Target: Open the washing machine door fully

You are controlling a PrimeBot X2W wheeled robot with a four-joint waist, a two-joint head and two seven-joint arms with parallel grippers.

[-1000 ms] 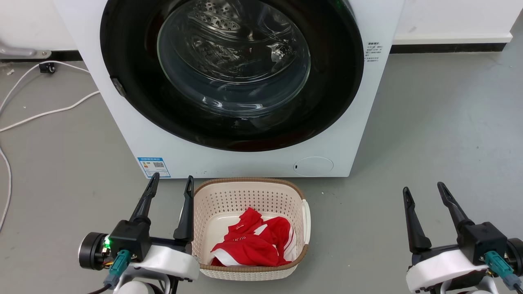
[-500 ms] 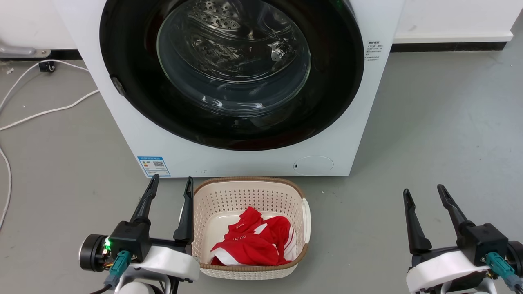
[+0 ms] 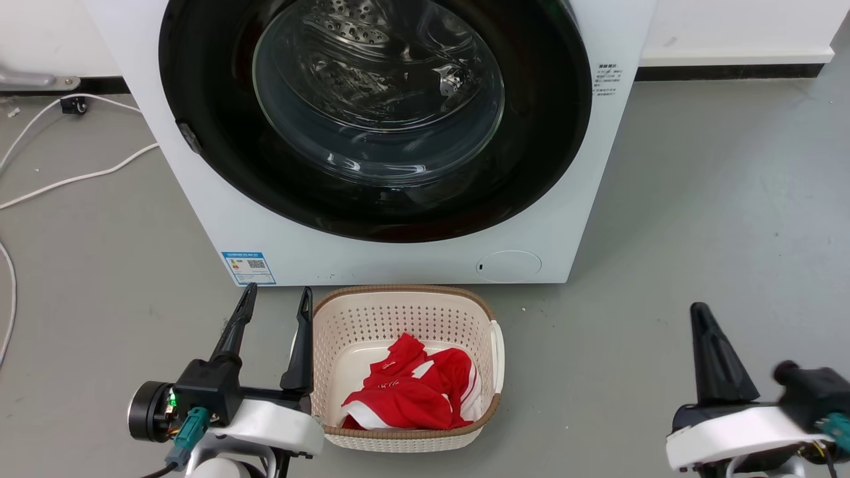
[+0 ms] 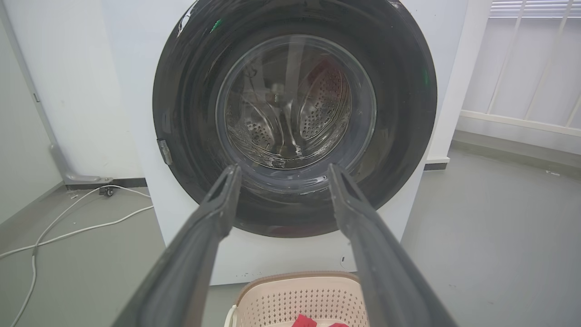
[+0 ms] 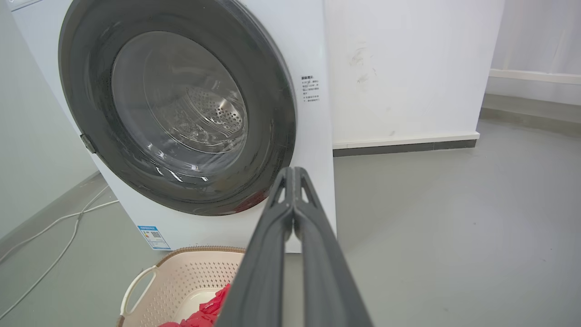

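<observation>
Head view shows the left gripper low over the grey floor with its two dark fingers spread apart and nothing between them. The closed washing machine door lies ahead of and above those fingertips, flat against the front of the white washing machine. The blue sticker sits just ahead of its left fingertip. The round flap is further off to its right. The beige laundry basket stands just beside the gripper on its right, close against the right finger, though contact cannot be judged. A red garment is crumpled inside it. A white cable trails over the floor well off to this gripper's left. The right gripper is well apart from the basket on the far side, with the machine ahead and to its left. In the right wrist view the right gripper has its fingers pressed together at the tips, holding nothing, and the door is ahead and to the left, clear of it. A small grey tab shows on the door's far rim. In the left wrist view the left gripper frames the lower part of the door's glass bowl between its parted fingers, not touching it
</observation>
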